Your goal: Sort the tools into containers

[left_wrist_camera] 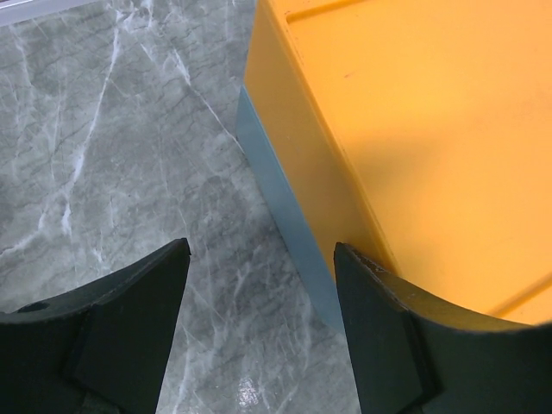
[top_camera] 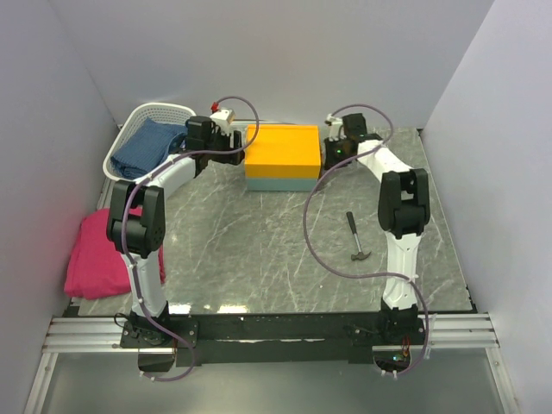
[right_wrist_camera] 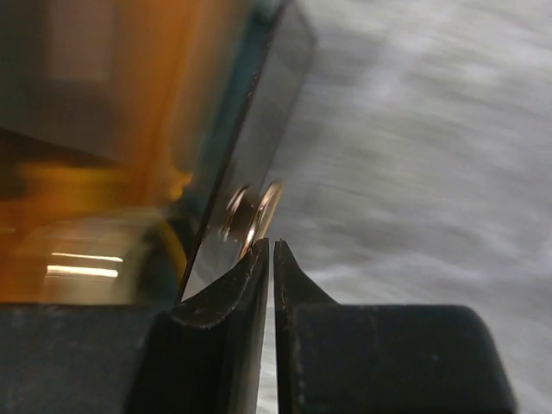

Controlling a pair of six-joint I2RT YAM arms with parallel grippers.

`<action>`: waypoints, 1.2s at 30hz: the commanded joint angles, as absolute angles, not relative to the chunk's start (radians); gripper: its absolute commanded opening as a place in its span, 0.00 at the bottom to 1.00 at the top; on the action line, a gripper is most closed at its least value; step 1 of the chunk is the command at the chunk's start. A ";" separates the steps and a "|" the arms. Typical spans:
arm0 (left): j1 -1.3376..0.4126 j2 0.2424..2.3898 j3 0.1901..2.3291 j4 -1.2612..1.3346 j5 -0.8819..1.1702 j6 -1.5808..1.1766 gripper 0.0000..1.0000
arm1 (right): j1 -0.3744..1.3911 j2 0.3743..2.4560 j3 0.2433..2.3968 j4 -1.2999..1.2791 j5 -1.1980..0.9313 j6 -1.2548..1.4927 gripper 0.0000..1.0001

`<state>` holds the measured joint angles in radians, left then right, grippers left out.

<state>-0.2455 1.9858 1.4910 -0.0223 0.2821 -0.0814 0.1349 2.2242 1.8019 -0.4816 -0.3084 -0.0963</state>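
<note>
A small black-handled hammer (top_camera: 357,236) with a metal head lies on the marble table, right of centre. The box (top_camera: 281,155), orange on top and pale blue-grey below, stands at the back middle. My left gripper (top_camera: 235,148) is at its left side, open. In the left wrist view the gripper (left_wrist_camera: 263,250) straddles the box's (left_wrist_camera: 414,129) left edge with nothing gripped. My right gripper (top_camera: 332,153) is at the box's right side. Its jaws (right_wrist_camera: 272,243) are almost together, only a thin slit between them, beside a metal latch (right_wrist_camera: 250,207). The white perforated basket (top_camera: 181,110) sits back left.
A blue cloth (top_camera: 147,147) fills the basket. A folded pink cloth (top_camera: 103,250) lies at the table's left edge. White walls close in the back and both sides. The right wrist view is blurred.
</note>
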 commanded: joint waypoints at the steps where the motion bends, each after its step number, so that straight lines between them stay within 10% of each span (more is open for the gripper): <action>1: -0.265 1.968 1.506 0.017 0.373 -0.080 0.74 | 0.169 2.221 1.858 -0.518 -0.440 -0.101 0.16; 23: -0.307 1.845 1.350 0.023 0.396 -0.118 0.73 | 0.236 2.054 1.577 -0.353 -0.756 0.130 0.18; 28: -0.313 1.750 1.306 -0.076 0.050 -0.187 0.75 | 0.209 1.959 1.525 -0.409 -0.652 0.095 0.13; 36: -0.278 1.520 1.135 -0.198 -0.248 -0.192 0.91 | 0.129 1.726 1.398 -0.630 -0.270 -0.151 0.57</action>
<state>-0.3080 1.6405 1.2037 -0.1577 -0.0872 -0.1833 0.1627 1.8446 1.4384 -0.5106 -0.4446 0.0051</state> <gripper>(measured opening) 0.889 0.534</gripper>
